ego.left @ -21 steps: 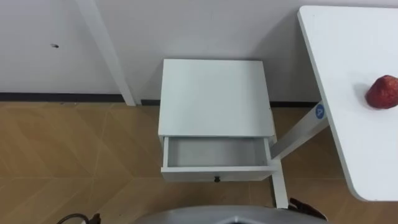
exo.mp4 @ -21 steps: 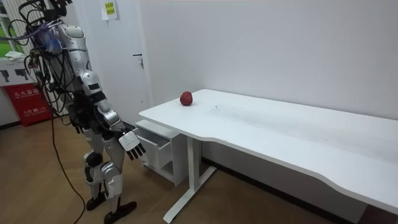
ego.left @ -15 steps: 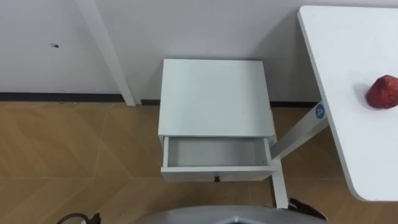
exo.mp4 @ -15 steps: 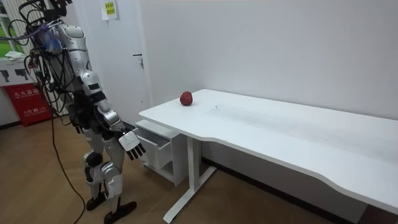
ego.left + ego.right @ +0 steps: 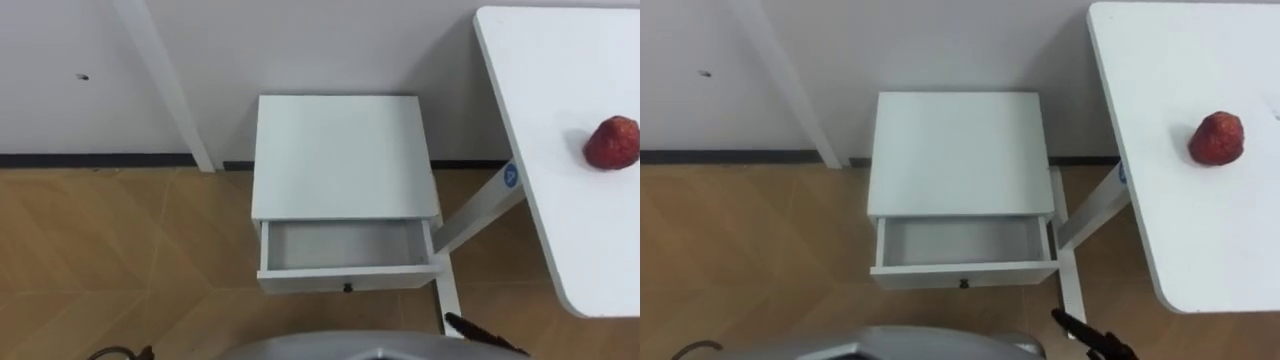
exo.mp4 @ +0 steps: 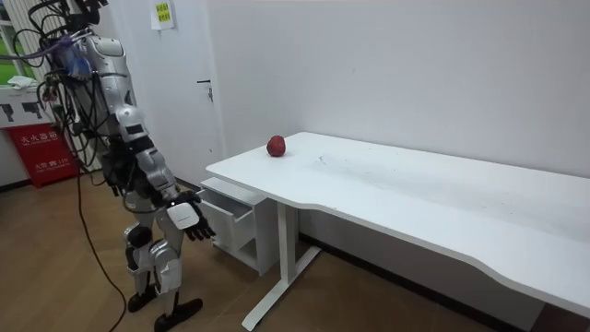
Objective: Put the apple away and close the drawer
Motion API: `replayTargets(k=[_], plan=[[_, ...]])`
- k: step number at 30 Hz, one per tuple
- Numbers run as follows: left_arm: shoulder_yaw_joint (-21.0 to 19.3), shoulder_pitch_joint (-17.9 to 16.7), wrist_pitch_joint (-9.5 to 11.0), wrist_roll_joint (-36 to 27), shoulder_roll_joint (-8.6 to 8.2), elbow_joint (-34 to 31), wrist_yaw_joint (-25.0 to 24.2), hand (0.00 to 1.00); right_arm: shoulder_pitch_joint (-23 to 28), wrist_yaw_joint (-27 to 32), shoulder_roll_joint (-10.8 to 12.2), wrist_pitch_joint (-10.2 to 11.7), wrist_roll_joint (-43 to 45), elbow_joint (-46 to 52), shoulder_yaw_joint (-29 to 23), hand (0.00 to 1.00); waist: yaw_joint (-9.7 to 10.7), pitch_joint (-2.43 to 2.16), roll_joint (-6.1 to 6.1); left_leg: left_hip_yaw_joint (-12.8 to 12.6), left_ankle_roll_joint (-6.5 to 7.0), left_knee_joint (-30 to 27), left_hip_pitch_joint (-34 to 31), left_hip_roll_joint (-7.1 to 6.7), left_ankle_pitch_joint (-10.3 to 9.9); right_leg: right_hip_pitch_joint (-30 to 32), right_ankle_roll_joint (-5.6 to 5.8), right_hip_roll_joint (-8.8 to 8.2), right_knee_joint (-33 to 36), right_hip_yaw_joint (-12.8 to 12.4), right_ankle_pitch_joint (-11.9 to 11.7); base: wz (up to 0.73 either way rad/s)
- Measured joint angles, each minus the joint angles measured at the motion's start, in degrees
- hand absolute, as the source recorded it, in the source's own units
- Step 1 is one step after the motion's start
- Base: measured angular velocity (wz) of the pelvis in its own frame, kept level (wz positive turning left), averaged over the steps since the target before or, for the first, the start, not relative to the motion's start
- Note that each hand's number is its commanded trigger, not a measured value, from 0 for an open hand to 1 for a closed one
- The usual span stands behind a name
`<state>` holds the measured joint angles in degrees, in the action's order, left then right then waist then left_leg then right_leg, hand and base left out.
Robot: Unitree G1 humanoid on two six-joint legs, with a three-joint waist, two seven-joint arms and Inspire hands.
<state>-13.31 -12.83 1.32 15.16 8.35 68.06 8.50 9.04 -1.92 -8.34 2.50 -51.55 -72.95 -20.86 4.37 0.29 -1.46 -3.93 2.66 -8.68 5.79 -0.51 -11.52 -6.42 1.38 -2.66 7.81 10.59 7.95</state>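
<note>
Your robot stood before the small white cabinet (image 5: 343,150), its drawer (image 5: 346,247) open at the frame's centre. The red apple (image 5: 611,142) lay on the desk (image 5: 540,120) at the right edge, well apart from the drawer. The right robot hand (image 6: 185,219), fingers spread and holding nothing, hung low beside the cabinet in the room view.
</note>
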Motion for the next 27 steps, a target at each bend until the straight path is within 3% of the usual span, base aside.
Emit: replayTargets(k=[3,11,19,27], plan=[[-1.2,0.1,0.0,-0.5,0.0,-0.3,0.1,0.0,0.0,2.9,0.0,-0.1,-10.1,1.7,-6.0,0.0,1.7,0.05,-0.04,-0.1,0.01,0.0,0.1,-0.02,0.0,0.0,0.01,0.0,0.0,-0.2,0.0,-0.01],[-1.7,-0.2,-0.2,-0.9,0.37,-0.1,1.0,0.0,0.0,11.9,0.0,0.3,-27.2,8.5,-16.7,0.0,3.5,-0.63,-0.35,-1.4,0.05,0.0,-0.3,0.06,-0.2,1.3,0.09,-0.03,1.0,-1.1,0.2,-0.08],[-1.8,-1.9,-2.4,-1.1,1.99,-3.2,-0.2,0.0,-0.9,20.7,-1.0,2.5,-32.8,18.4,-19.6,0.0,3.4,-0.76,-0.76,-1.8,0.27,-0.1,-0.7,-0.11,-0.3,2.2,0.3,-0.09,1.3,-2.4,0.3,-0.04],[-1.7,-2.3,-2.3,-0.9,2.12,-6.2,-0.6,0.0,-3.5,31.3,-1.1,7.1,-35.2,34.3,-21.0,0.0,3.4,-0.57,-1.2,-1.7,0.31,-0.5,-2.1,-0.1,-0.3,3.5,0.32,-0.22,2.0,-1.6,0.3,0.02]])
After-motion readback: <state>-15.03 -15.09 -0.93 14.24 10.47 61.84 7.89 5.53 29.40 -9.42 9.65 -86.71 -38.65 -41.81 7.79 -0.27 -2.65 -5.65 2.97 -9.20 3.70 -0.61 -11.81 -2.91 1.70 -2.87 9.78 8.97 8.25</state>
